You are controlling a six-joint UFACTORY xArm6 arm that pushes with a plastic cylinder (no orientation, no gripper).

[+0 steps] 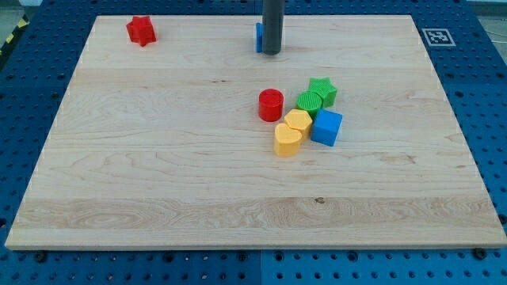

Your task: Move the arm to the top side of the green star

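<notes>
The green star (323,89) lies right of the board's centre, at the upper right of a tight cluster. My tip (271,52) is the lower end of the dark rod near the view's top centre. It stands above and to the left of the green star, well apart from it. A blue block (258,37) is mostly hidden behind the rod, touching or very close to it.
A green cylinder (310,101) touches the star's lower left. A red cylinder (271,105), a yellow hexagon (298,121), a yellow heart-like block (287,139) and a blue cube (326,127) make up the rest of the cluster. A red star (141,30) sits at the top left.
</notes>
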